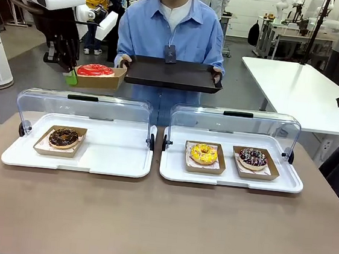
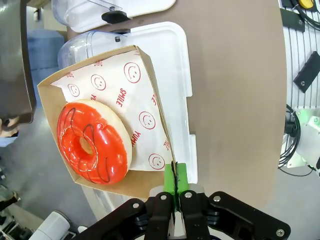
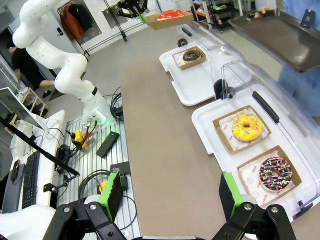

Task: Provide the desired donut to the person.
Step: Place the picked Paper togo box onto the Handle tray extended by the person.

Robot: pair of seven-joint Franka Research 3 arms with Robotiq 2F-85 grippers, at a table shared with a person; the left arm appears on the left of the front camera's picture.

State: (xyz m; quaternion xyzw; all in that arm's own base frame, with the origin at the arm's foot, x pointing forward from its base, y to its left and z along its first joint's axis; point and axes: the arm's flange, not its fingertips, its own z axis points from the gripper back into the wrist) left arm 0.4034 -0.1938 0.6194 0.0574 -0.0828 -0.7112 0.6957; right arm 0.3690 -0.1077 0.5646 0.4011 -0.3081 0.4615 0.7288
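Currently, the left hand [image 2: 175, 176] is grasping the edge of the carton [image 2: 130, 187] carrying the red donut [image 2: 107, 150], raised above the desk [image 1: 159, 223].
Nearest, the right hand [image 3: 169, 192] is hanging released, fingers wide apart. On the desk, a chocolate donut [image 1: 64, 137] is sitting in the left white tray [image 1: 112, 152]; a yellow donut [image 1: 203, 153] and a sprinkled donut [image 1: 253, 157] are sitting in the right white tray [image 1: 230, 181]. Farther off, the person [image 1: 167, 33] is holding a dark tray [image 1: 172, 74] level, just beside the carton.

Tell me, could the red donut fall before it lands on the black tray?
It might. The left gripper pinches only one edge of the cardboard box, so the box could tilt and the red donut slide out. The box hangs left of the black tray the person holds, so it could bump the tray's rim going in.
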